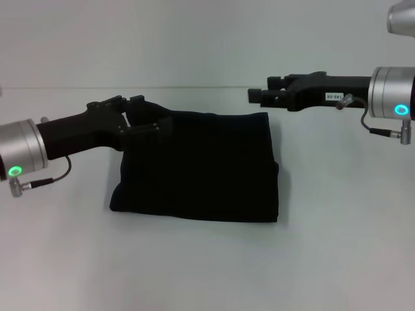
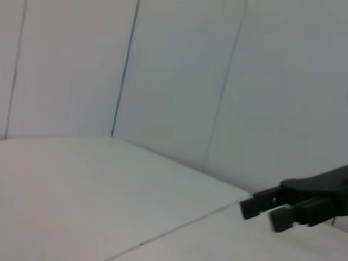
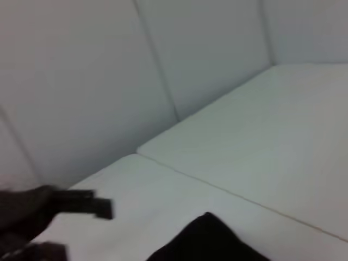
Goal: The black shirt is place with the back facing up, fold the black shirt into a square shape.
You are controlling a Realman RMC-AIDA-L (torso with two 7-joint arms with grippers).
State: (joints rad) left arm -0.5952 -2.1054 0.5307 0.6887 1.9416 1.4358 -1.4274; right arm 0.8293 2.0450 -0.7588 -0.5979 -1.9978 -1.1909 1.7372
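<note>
The black shirt (image 1: 201,168) lies folded into a thick, roughly rectangular bundle on the white surface (image 1: 207,265), its near edge rounded and its plain side up; no lettering shows. It sits between the two arms, well below the left pincer (image 1: 144,115) and lower than and apart from the right pincer (image 1: 258,94).

The left pincer reaches in from the left side and hovers well above the shirt's far left corner. Its fingers (image 1: 148,128) stand wide apart, with no cloth pinched between them.

The right pincer hangs above the surface beyond the shirt's far right corner, pointing toward the left arm, touching nothing. Its two fingertips sit apart with nothing between them.

In the right wrist view a corner of the shirt (image 3: 209,242) shows, with the left pincer (image 3: 89,204) farther off. In the left wrist view the right pincer (image 2: 266,212) appears over the pale surface (image 2: 81,190), with a panelled wall (image 2: 179,70) behind.
</note>
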